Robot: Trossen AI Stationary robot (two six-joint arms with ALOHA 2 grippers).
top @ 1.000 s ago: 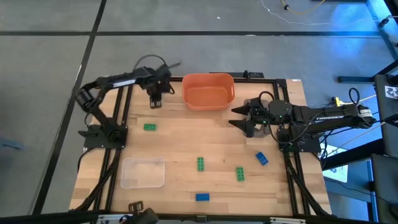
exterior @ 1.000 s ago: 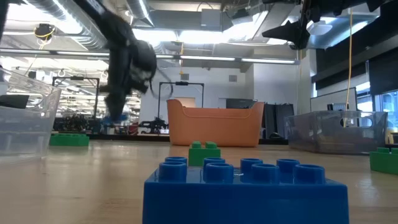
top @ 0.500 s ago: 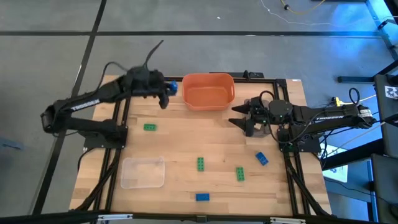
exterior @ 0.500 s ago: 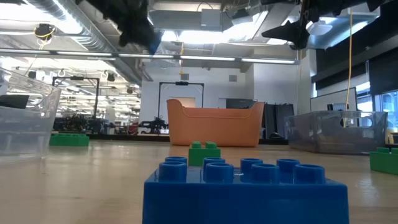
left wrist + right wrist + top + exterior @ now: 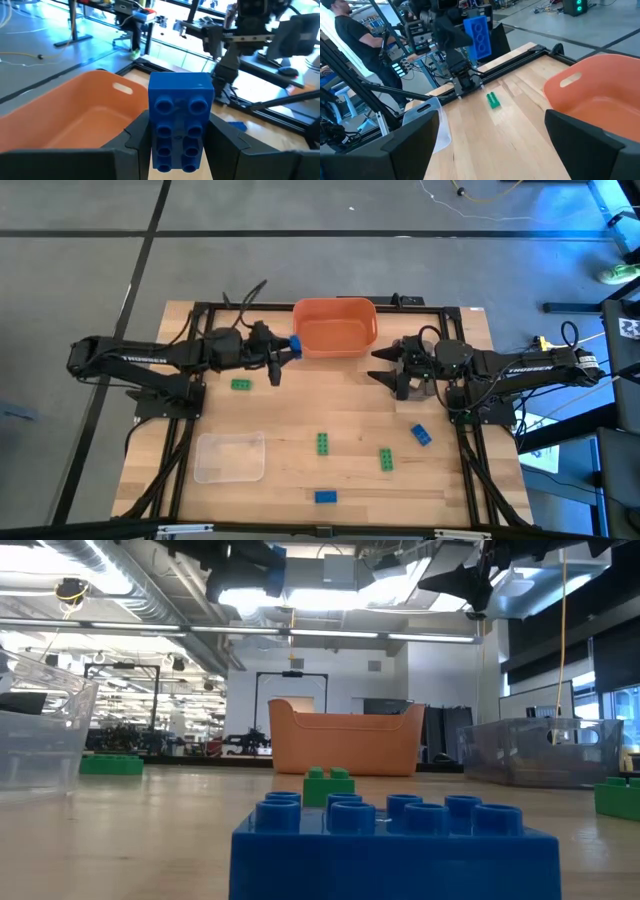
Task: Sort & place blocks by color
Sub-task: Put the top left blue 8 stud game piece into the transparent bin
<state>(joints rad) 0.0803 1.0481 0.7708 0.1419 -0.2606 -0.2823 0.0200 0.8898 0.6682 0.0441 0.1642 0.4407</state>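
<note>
My left gripper (image 5: 287, 348) hangs level just left of the orange bowl (image 5: 335, 327), shut on a blue block (image 5: 180, 122), which also shows in the right wrist view (image 5: 477, 35). My right gripper (image 5: 384, 367) waits open to the right of the bowl, above the table. Green blocks lie flat on the table at the left (image 5: 241, 384), in the middle (image 5: 323, 443) and right of the middle (image 5: 385, 459). Two more blue blocks lie at the right (image 5: 421, 435) and by the near edge (image 5: 325, 496). My left gripper pinches the blue block's two long sides (image 5: 151, 137) between its two fingers (image 5: 136, 137), on the half nearer the wrist. The fingers run level, pointing toward the table's right. The block stands on end, slightly tilted, lifted clear of the table.
A clear tray (image 5: 230, 457) sits near the table's left front. Another clear tray (image 5: 545, 750) shows at the right in the low view. A black frame (image 5: 190, 380) runs along the table's edges. A person (image 5: 350, 35) stands in the room beyond the table.
My left gripper has risen from the table's far left with the blue block and swung right, toward the orange bowl. It has tipped from pointing down to level and rolled. The block is now lifted clear, high above the table.
</note>
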